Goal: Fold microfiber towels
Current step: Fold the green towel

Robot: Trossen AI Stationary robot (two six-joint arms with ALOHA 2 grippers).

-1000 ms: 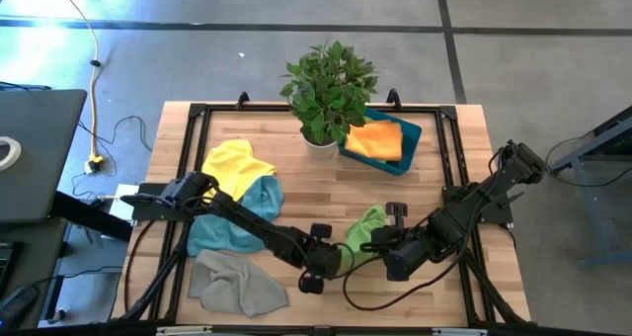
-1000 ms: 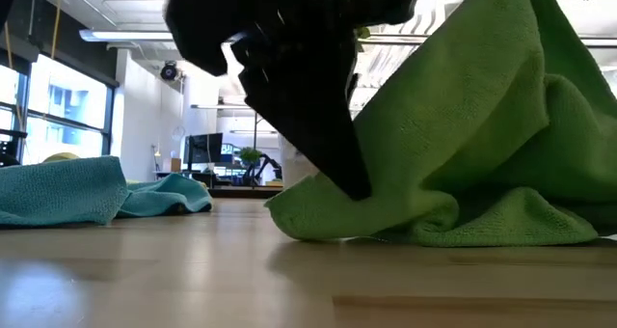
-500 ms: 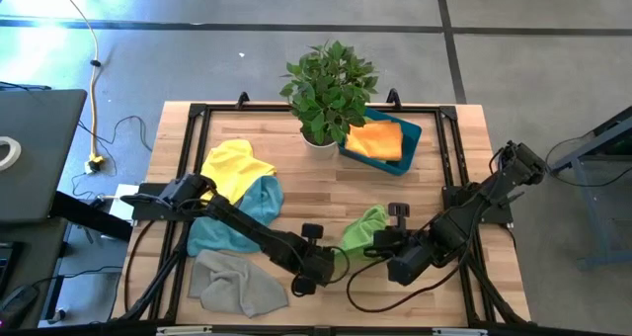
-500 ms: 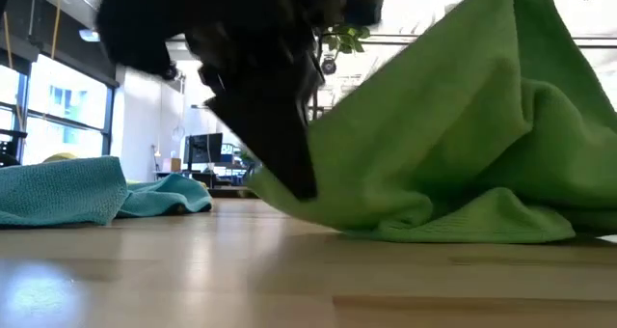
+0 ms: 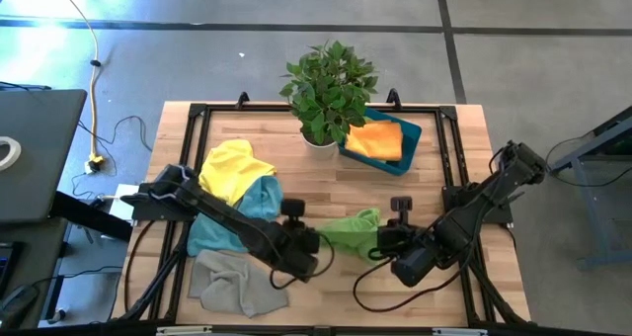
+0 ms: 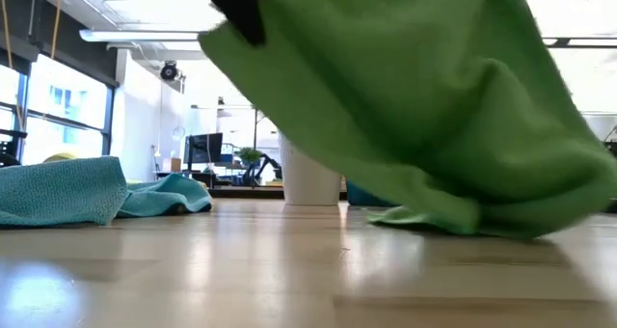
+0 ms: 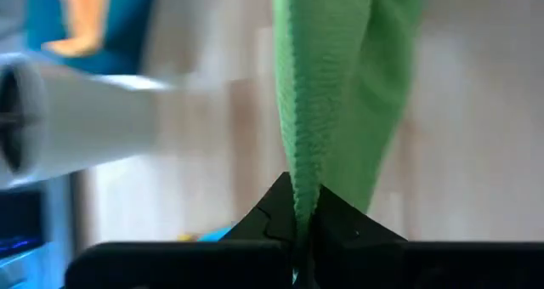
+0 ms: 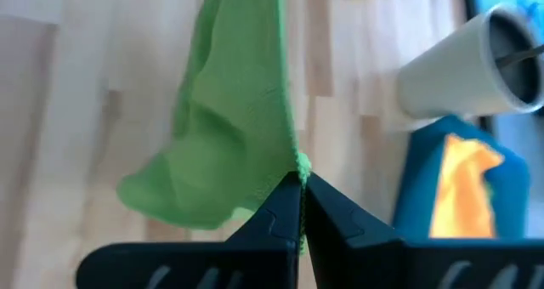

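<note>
A green microfiber towel (image 5: 348,227) hangs spread between my two grippers over the table's near middle. My left gripper (image 5: 318,239) is shut on its left end and my right gripper (image 5: 381,239) on its right end. In the low view the towel (image 6: 405,106) sags like a curtain, and its lowest fold (image 6: 463,222) reaches the tabletop. A yellow towel (image 5: 235,166), a light blue towel (image 5: 242,212) and a grey towel (image 5: 237,285) lie crumpled on the left. An orange towel (image 5: 377,140) lies in the teal bin (image 5: 415,133). My left gripper pinches an edge of the green towel (image 7: 299,183) at its left end between its two shut fingers, slanting down from the left. The cloth runs away from the fingers in a narrow hanging fold, lifted off the table there. My right gripper pinches the towel's right end by an edge (image 8: 293,163) between its two shut fingers, slanting down from the right. The cloth hangs below and beyond the fingers, loosely draped.
A potted plant (image 5: 329,89) in a white pot stands at the far middle, beside the teal bin. A black frame (image 5: 197,114) runs round the tabletop. Bare wood lies in front of the hanging towel (image 6: 289,270).
My left gripper has shut on the green towel's left end, then risen and drawn toward the table's left and far side, tipping its fingers up. That end has come off the table and the towel has spread out between the two grippers. Its right end stayed held.
</note>
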